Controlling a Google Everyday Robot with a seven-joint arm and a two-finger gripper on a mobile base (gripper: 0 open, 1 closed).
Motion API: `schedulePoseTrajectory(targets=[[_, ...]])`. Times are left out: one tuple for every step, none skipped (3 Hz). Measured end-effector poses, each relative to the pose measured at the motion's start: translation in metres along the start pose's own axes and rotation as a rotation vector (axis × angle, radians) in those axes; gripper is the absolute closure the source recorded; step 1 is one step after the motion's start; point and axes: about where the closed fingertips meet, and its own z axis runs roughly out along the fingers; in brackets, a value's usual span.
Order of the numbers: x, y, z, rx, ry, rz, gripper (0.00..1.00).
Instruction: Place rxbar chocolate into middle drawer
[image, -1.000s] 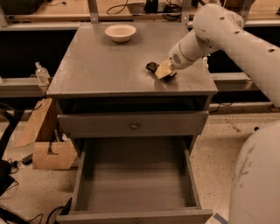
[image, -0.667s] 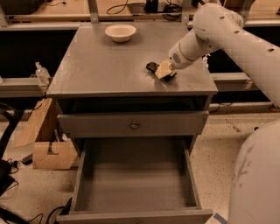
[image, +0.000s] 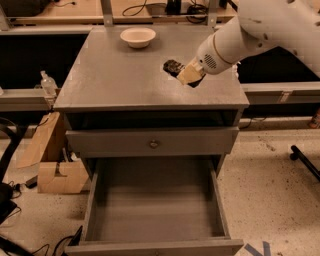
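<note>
My tool (image: 186, 76) is over the right part of the counter (image: 115, 80), a little behind the middle from near to far, at the end of the white arm (image: 250, 35) that reaches in from the upper right. The bar (image: 172, 67) shows as a small dark shape right at the tool's left end, touching it. The tool is clamped on the bar, and the bar is held above the counter.

The middle drawer (image: 150, 245) is pulled out toward me at the bottom of the cabinet, with its plain grey inside open to view. The bar is well apart from it, up above counter level and just right of the middle of the drawer's opening. Above it sits the shallower top drawer (image: 110, 142), pushed in, with a round knob (image: 154, 144) at the middle of its front.

A pale bowl (image: 138, 36) stands upright at the far side of the counter, left of the tool and apart from the bar. On the floor to the left of the cabinet there is a cardboard box (image: 60, 176), and further back on the left, a clear bottle (image: 47, 85).
</note>
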Motion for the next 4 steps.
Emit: schedulePoseTrajectory(targets=[[-0.012,0.018,-0.035,0.036,-0.018,-0.064,1.00],[0.015,0.024,-0.057,0.065,-0.021,-0.068,1.00],[0.089,0.013,-0.065,0.078,-0.027,-0.025,1.00],[0.139,0.004,-0.064,0.061,-0.042,-0.033,1.00]])
